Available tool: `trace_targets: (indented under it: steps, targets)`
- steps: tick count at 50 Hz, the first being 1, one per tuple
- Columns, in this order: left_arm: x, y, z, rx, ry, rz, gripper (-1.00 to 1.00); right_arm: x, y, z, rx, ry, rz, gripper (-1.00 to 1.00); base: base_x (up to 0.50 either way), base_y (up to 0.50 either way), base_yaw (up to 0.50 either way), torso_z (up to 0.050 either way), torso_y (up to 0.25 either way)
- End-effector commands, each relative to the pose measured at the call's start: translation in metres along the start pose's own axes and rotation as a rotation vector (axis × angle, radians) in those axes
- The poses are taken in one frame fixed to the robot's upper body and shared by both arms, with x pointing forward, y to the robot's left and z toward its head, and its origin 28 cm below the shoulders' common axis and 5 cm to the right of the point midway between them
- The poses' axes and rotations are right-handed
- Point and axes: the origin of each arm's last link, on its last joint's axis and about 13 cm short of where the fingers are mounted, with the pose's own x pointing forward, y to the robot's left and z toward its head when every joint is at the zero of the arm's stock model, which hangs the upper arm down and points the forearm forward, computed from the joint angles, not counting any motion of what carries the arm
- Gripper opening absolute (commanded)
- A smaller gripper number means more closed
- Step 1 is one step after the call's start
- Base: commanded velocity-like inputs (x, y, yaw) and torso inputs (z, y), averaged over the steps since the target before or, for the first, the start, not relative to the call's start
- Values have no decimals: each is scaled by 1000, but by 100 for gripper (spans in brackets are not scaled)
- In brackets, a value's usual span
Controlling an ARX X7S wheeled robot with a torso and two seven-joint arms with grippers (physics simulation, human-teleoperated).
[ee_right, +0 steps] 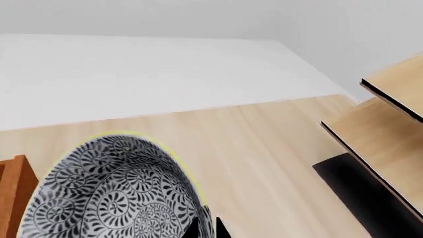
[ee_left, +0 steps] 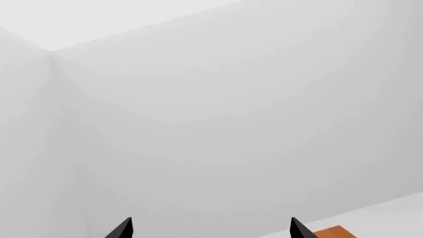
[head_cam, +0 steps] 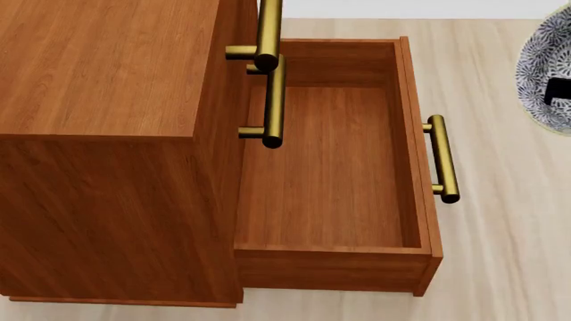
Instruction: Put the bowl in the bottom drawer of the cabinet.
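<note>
1. Bowl [head_cam: 546, 73] sits at the right edge of my head view, cut off by the frame, white with a dense dark floral pattern. It is held up over the light wood floor [head_cam: 499, 221], well to the right of the drawer front and outside the drawer.
2. My right gripper [ee_right: 206, 229] is clamped on the bowl's rim: in the right wrist view the two dark fingertips meet tightly at the patterned edge. In the head view a small black piece shows against the bowl's inside.
3. Bottom drawer [head_cam: 330, 167] is pulled fully out from the cabinet [head_cam: 107, 134]. Interior is bare reddish wood. Its brass handle [head_cam: 443, 159] runs along the front panel, on the side facing the bowl.
4. Two upper brass handles [head_cam: 270, 73] overhang the drawer's inner end; those drawers are closed flush with the cabinet face.
5. My left gripper [ee_left: 210, 229] has its fingers spread well apart, nothing between them. Only the two black tips show in the left wrist view, pointing at a white wall [ee_left: 231, 109]; a corner of orange-brown wood lies just beside one tip.
6. Right wrist view also shows a light wooden rack [ee_right: 390, 124] with tilted shelves, well apart from the bowl.
</note>
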Motion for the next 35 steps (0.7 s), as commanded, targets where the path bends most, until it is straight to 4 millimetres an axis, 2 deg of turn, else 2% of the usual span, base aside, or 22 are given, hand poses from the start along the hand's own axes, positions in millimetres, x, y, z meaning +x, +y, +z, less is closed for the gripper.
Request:
trace_targets:
  steps: [1,22,35]
  targets:
    - [0,-1,0,0,1,-2,100,3,15,16,-29,-36,33,-100,0,0,0,0,0]
    - [0,0,0,3,3,-1,100,16,51,21,-82,-33,151,-100,0,0,0,0,0]
    - [-2,0,-1,5,7,3,100,19,62,22,-123,-35,205,-100,0,0,0,0,0]
